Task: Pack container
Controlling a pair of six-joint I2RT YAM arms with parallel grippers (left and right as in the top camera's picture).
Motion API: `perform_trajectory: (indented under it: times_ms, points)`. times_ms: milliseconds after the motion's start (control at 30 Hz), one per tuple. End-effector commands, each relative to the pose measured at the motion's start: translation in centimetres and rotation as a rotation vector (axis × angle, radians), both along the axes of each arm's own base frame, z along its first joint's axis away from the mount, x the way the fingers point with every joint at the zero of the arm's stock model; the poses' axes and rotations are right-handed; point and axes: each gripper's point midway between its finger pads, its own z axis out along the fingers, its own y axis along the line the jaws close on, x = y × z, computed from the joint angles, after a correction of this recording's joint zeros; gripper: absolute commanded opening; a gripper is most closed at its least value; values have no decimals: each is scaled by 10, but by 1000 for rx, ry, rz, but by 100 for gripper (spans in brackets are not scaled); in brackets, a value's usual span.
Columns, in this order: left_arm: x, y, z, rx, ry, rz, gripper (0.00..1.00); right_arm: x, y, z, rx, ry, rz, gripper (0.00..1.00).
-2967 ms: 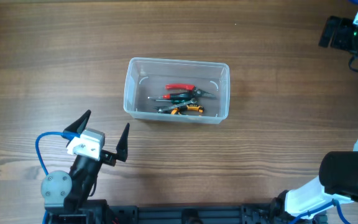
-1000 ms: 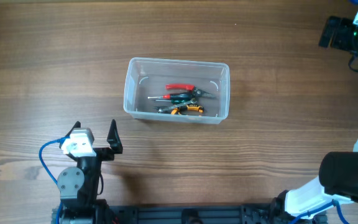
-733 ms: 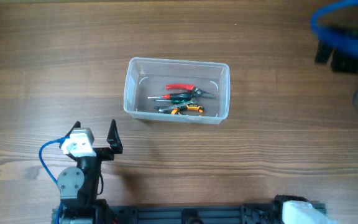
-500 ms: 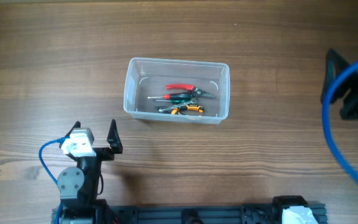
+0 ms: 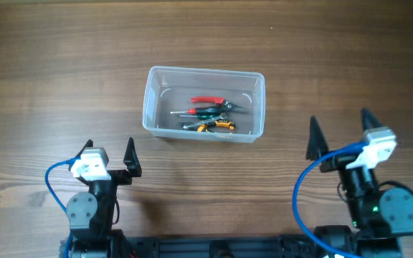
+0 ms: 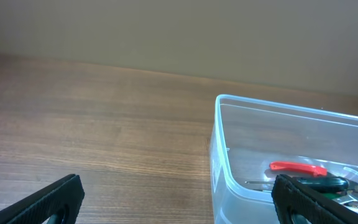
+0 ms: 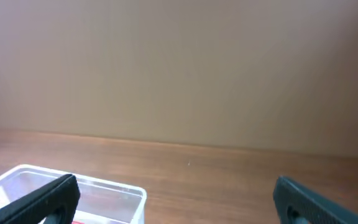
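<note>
Container (image 5: 151,107), a clear tub, stands upright on the wooden table (image 5: 49,64) with its open side up. Several hand tools lie in a loose pile on its floor. Red-handled pliers (image 5: 208,101) lie farthest from the arms, a green-handled tool (image 5: 208,112) is just in front of them, and an orange-handled one (image 5: 219,126) is closest to the container's front wall. The left gripper (image 5: 108,147) is near the container's front-left corner and apart from it, jaws spread wide with nothing between them. The right gripper (image 5: 338,119) is off the container's right side, well apart, jaws also wide and empty. Each wrist view shows part of the container's rim, and the left one shows the red handles inside.
</note>
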Motion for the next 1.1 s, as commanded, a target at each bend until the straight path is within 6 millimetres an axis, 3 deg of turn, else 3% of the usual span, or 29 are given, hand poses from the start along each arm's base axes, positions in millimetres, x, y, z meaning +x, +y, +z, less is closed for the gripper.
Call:
perform_trajectory:
  times_ms: [0, 233, 567, 1067]
  points:
    - [0, 3, -1, -15, -3, 18, 100, -5, -1, -28, 82, 4, -1, 100]
    - [0, 3, -1, -15, -3, 18, 100, 1, -8, -81, 181, 43, -44, 100]
    - [0, 3, -1, -15, -3, 18, 100, 5, -7, -116, 176, 82, -43, 100]
    - [0, 3, -1, -15, -3, 18, 100, 5, -7, -121, 97, 78, -44, 100]
